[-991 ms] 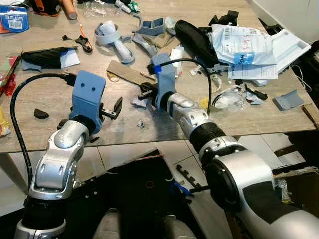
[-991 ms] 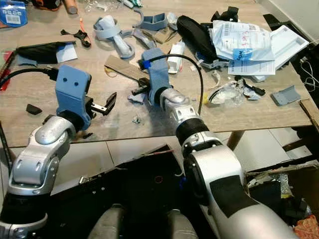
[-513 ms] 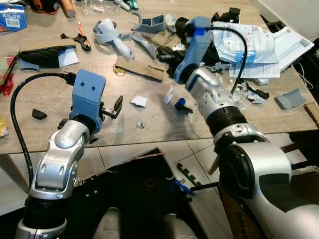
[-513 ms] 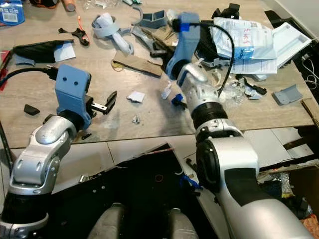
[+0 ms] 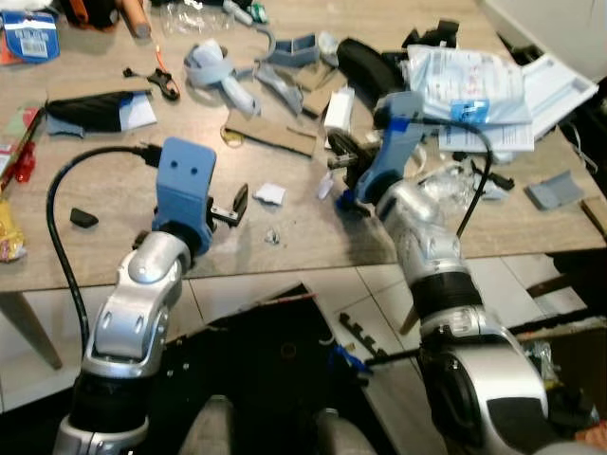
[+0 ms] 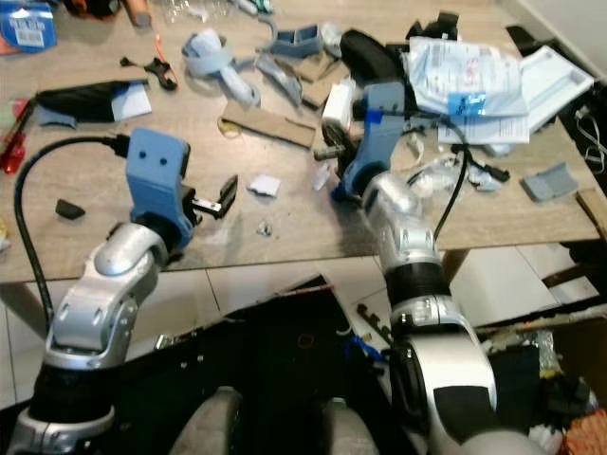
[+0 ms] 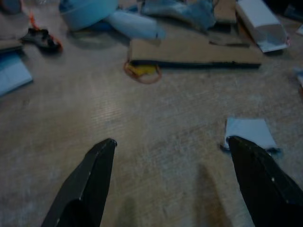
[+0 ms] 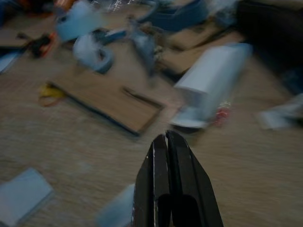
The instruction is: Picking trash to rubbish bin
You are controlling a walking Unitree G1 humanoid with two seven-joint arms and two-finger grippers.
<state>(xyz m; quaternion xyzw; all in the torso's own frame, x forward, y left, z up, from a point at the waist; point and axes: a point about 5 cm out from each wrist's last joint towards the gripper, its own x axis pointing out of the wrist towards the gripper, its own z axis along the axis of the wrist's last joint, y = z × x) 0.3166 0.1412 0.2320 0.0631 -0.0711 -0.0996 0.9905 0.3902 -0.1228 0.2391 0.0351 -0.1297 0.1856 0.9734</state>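
A wood-grain tabletop (image 5: 76,246) fills the upper frame, strewn with clutter. At upper right lies a crinkled white plastic bag (image 5: 471,85) over flat papers. A flat brown cardboard strip (image 5: 270,134) sits at upper centre, a white box (image 5: 338,107) just right of it. The right hand (image 5: 340,158) hovers at centre, its black fingers clenched together, empty. The left hand (image 5: 235,203), left of centre, is spread wide. Just beside it lies a small square white scrap (image 5: 269,193).
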